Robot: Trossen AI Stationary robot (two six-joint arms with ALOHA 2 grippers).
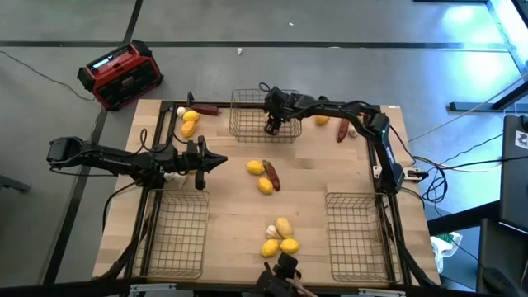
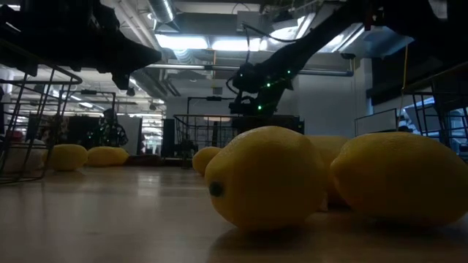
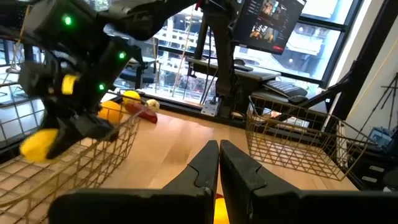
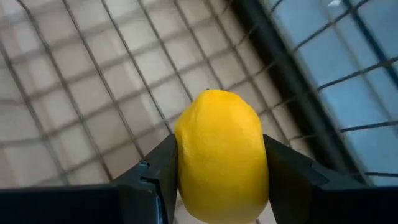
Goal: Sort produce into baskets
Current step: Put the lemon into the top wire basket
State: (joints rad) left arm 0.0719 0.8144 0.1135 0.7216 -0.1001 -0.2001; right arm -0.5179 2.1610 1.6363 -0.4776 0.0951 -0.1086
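Note:
My right gripper [image 1: 272, 126] reaches over the far wire basket [image 1: 247, 132], shut on a yellow lemon [image 4: 221, 149]. The left wrist view shows that lemon [image 3: 38, 144] at the basket's wall. My left gripper [image 1: 221, 162] waits shut at the table's left middle, touching nothing. On the table's middle lie two lemons [image 1: 256, 167] and a dark red chili [image 1: 271, 175]. Several lemons with a garlic bulb [image 1: 271, 232] lie near the front edge. More produce lies at the far left [image 1: 190, 122] and far right [image 1: 341, 130]. My right gripper pinches the lemon by its two opposite sides [image 4: 186, 168] between its two fingers. The fingers slant down from the table's right. One end of the lemon sticks out past the fingertips, above the basket's mesh floor [image 4: 93, 93].
Two more wire baskets stand at the near left [image 1: 175, 231] and near right [image 1: 356, 235]. A red-and-black box [image 1: 121, 74] sits on the floor beyond the table's far left corner. Bare wood lies between the middle produce and the near pile.

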